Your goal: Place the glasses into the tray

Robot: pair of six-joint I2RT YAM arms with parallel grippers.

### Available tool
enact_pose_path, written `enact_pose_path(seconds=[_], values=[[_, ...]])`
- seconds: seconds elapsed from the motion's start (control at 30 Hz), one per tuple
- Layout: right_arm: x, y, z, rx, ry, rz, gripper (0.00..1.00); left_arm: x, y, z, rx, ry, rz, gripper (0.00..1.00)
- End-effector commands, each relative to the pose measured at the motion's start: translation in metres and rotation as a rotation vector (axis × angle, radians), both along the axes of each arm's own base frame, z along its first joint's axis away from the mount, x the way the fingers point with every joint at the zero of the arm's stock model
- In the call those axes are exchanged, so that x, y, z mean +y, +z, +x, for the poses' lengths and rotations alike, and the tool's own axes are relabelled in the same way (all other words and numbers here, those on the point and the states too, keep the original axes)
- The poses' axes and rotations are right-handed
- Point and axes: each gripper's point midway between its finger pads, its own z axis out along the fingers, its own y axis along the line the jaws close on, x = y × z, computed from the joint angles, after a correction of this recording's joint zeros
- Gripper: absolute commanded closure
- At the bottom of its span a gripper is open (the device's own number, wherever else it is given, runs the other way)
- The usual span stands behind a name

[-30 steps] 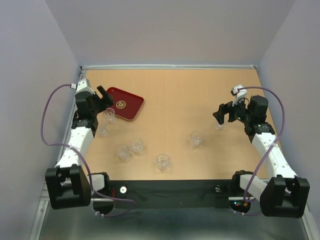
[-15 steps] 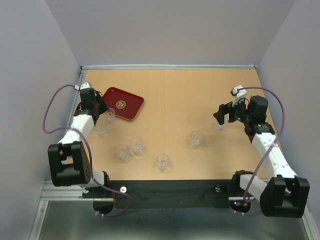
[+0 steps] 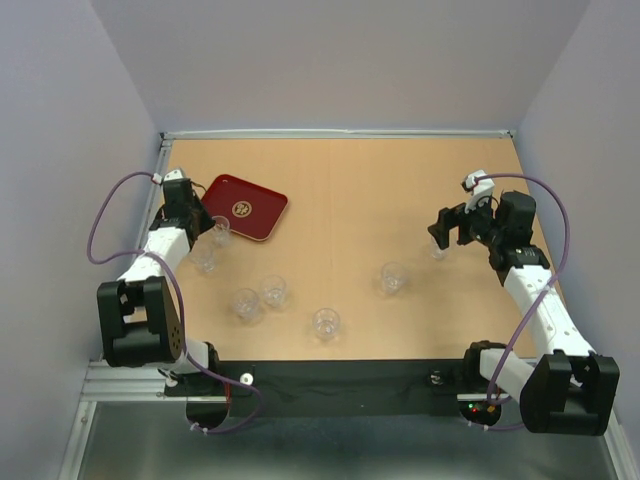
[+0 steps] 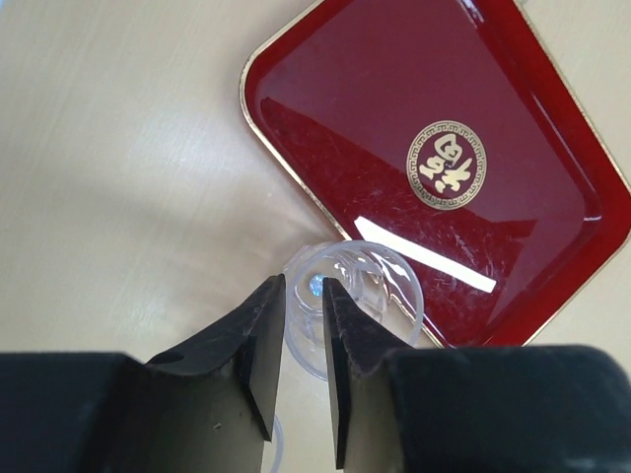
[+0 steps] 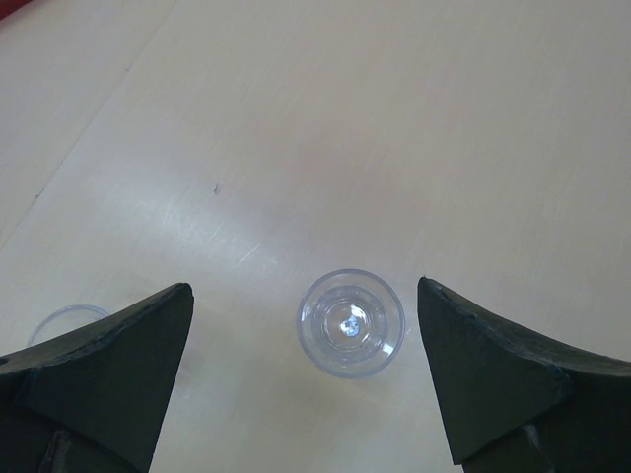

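Observation:
The dark red tray lies at the far left of the table. Just in front of its near corner stands one of the clear glasses. My left gripper is closing on that glass's wall, one finger outside and one inside the rim. Several more glasses stand about the table. At the right, my right gripper hangs open over another glass, which stands between its fingers untouched.
The left wall runs close beside the left arm and the tray. In the right wrist view the rim of a further glass shows past the left finger. The table's right edge lies near the right arm.
My left gripper's jaws have narrowed about the wall of the glass by the tray, and the left arm has shifted. The right arm and gripper have stayed put.

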Motion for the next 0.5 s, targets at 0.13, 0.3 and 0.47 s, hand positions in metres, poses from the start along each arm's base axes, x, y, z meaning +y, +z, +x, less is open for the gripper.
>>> enact_pose_path(seconds=[0.13, 0.3, 0.47], values=[[-0.004, 0.02, 0.008, -0.058, -0.012, -0.02, 0.0, -0.001, -0.002, -0.001, 0.024, -0.005, 0.043, 0.69], [-0.005, 0.02, 0.008, -0.058, -0.016, -0.021, 0.0, -0.004, -0.013, -0.003, 0.066, -0.018, 0.049, 0.7], [-0.006, 0.021, 0.009, -0.062, -0.021, -0.025, 0.0, -0.007, -0.018, -0.004, 0.084, -0.028, 0.05, 0.7]])
